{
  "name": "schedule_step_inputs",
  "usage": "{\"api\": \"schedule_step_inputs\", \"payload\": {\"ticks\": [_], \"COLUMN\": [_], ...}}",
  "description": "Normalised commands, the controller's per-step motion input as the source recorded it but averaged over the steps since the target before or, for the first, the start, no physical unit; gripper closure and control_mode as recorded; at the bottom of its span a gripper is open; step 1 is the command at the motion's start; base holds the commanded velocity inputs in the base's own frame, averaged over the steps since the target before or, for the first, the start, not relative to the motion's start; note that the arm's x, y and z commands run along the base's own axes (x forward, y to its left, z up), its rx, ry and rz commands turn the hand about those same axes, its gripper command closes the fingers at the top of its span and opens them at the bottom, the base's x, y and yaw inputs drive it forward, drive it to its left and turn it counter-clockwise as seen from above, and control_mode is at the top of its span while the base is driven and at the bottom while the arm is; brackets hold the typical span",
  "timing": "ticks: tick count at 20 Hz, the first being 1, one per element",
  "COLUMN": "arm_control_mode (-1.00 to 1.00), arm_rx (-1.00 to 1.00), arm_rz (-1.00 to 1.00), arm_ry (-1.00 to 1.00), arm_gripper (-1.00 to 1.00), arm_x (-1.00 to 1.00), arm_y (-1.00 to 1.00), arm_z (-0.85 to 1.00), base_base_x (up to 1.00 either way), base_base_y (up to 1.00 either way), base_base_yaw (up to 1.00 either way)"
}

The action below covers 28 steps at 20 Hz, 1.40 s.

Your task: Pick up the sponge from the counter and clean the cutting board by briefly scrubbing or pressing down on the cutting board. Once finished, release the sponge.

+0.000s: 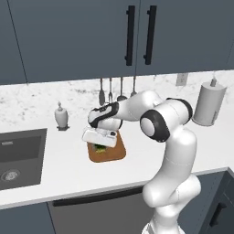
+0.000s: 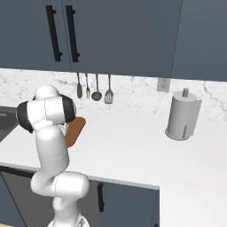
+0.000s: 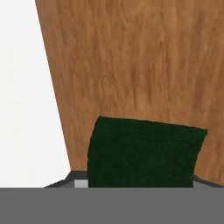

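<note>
The gripper (image 1: 98, 145) is clamping the sponge (image 3: 142, 153), green scrub side facing up over the cutting board (image 1: 114, 153). Contact with the board is unclear.

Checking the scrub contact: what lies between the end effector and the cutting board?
The sponge, green side facing the camera in the hand view, sits between the end effector and the cutting board.

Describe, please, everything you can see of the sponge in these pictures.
The sponge shows mostly its dark green, rough scrub layer; in the left base view a little yellow shows beneath the green. It is a small block, held under the gripper, whose fingers seem shut on it. It lies over the brown wooden cutting board, apparently pressed on it, near the board's left edge in the hand view.
</note>
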Motion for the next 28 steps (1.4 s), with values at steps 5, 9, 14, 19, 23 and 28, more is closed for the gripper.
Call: {"api": "schedule_step_inputs", "payload": {"ticks": [5,9,14,19,23,28], "arm_control_mode": [-1.0,-1.0,-1.0,-1.0,-1.0,-1.0], "arm_rx": [-0.01,-0.02,-0.09,-0.06,-0.04,0.0], "arm_rz": [0.0,0.0,0.0,0.0,0.0,0.0], "arm_ry": [-0.15,-0.16,-0.18,-0.2,-0.22,-0.23], "arm_gripper": [1.0,1.0,1.0,1.0,1.0,1.0], "arm_x": [0.7,0.8,0.6,0.46,0.37,0.07], "arm_y": [0.0,0.0,0.0,0.0,-0.04,-0.34], "arm_z": [-0.36,-0.34,-0.56,-0.56,-0.48,-0.46], "base_base_x": [0.0,0.0,0.0,0.0,0.0,0.0], "base_base_y": [0.0,0.0,0.0,0.0,0.0,0.0], "base_base_yaw": [0.0,0.0,0.0,0.0,0.0,0.0]}}
